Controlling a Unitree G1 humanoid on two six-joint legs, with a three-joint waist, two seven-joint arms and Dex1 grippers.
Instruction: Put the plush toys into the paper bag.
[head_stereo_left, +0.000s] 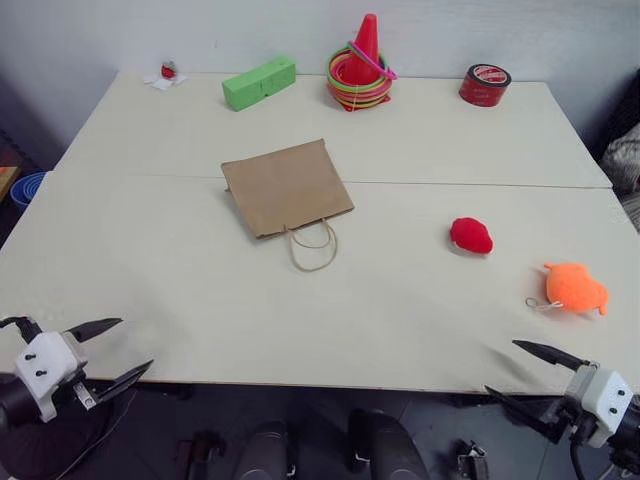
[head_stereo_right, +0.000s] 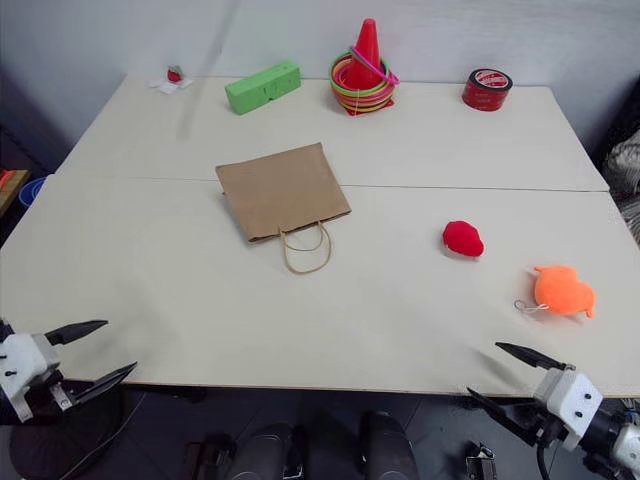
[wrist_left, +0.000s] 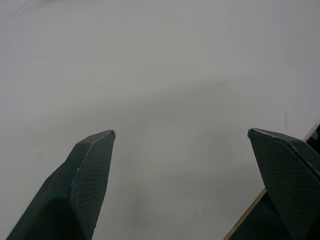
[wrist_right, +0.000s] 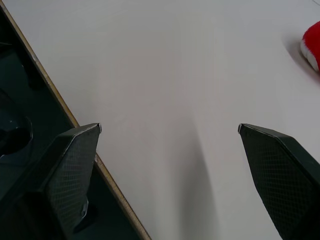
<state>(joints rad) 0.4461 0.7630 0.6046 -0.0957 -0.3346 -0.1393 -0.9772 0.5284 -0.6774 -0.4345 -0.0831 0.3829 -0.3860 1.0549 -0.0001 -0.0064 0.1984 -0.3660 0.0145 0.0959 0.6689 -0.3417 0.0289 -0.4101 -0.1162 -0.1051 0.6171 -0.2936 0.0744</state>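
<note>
Now, head view: the bag (head_stereo_left: 287, 187) lies flat mid-table (head_stereo_left: 200, 290), handles toward the near edge.
Toys: red toy (head_stereo_left: 471, 235) right of the bag; orange toy (head_stereo_left: 575, 288) nearer, further right.
Left wrist view: left gripper (wrist_left: 182, 135) spread wide, empty, over the table.
Right wrist view: right gripper (wrist_right: 170, 129) wide, empty, at the near edge.

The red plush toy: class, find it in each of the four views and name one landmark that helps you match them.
Left eye view: red toy on the table's right half, right of the paper bag.
Right eye view: same spot, beside the orange toy.
Left wrist view: not in it.
Right wrist view: cut off at the picture's edge.
Shared landmark: the table's near edge.
</note>
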